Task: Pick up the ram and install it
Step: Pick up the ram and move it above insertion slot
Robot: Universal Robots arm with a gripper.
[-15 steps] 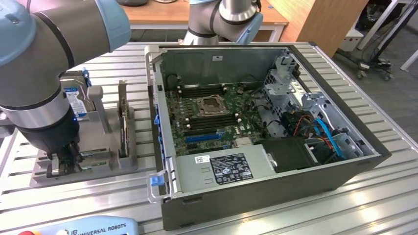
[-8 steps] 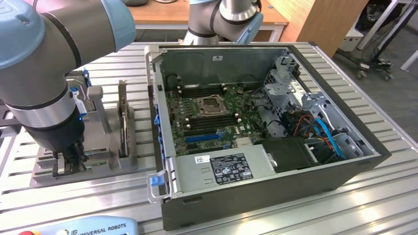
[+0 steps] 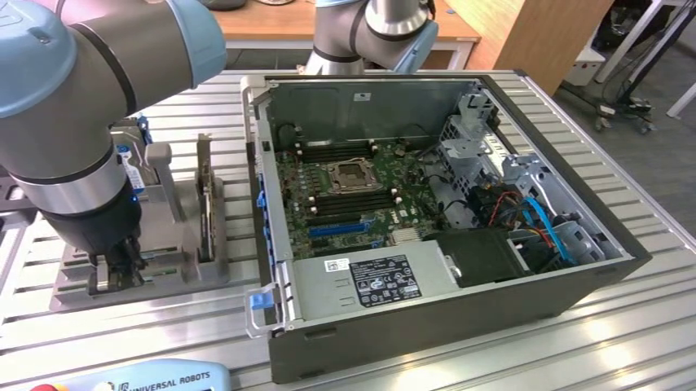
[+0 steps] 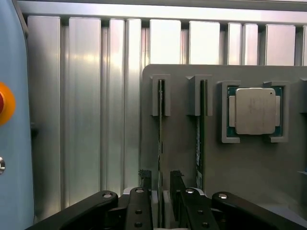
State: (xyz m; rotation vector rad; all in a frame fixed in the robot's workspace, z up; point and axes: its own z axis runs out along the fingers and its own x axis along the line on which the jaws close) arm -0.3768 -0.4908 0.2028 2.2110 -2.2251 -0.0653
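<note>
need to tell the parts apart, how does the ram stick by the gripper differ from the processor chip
The ram is long and thin; the processor chip is square. The ram stands on edge in a slot; the processor chip lies flat in a recess. The open gripper lines up with the ram, not the processor chip. Both sit in the grey holder.

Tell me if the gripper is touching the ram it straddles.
Apart: the wrist view shows the open gripper flanking the ram with a gap on each side.
</note>
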